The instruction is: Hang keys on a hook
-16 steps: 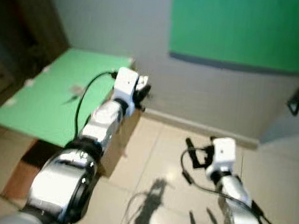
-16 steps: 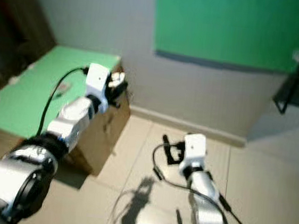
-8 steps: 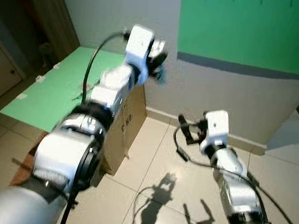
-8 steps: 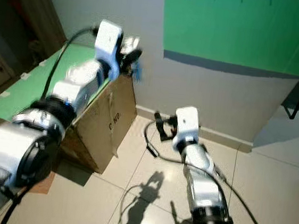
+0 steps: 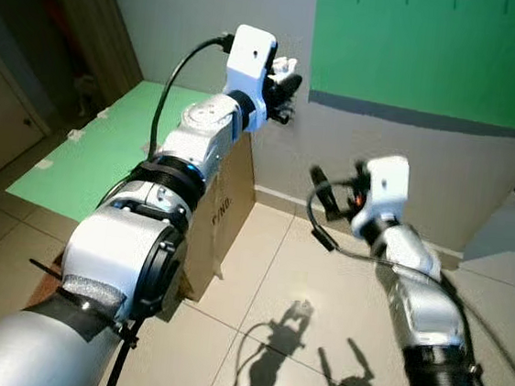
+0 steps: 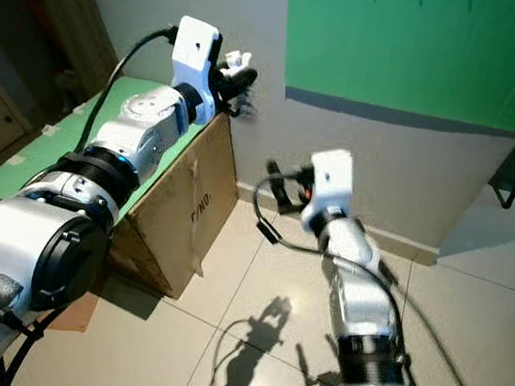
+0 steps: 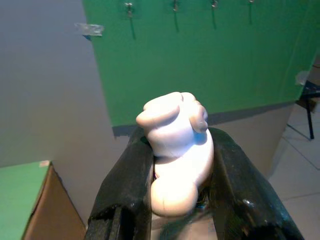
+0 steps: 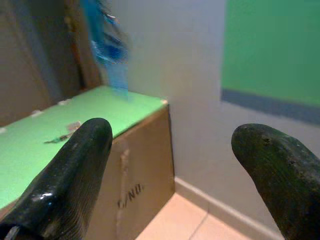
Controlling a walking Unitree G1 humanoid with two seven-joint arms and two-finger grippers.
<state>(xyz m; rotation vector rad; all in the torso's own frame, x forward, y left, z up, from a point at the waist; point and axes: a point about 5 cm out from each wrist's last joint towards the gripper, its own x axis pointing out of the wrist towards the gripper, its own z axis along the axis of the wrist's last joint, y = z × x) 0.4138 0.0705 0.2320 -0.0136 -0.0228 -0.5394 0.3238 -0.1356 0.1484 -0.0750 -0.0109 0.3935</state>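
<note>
up by the wall, above the box, my left gripper pinches the keys' white charm, held high bc hooks sit atop the green board. right gripper hangs spread, empty.

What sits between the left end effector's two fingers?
A white keychain figure, clamped between the left end effector's black fingers; the left wrist view shows it, with hooks on the green board beyond.

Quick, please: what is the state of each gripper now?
Left gripper: shut on a white keychain figure.
Right gripper: open, holding nothing.
</note>
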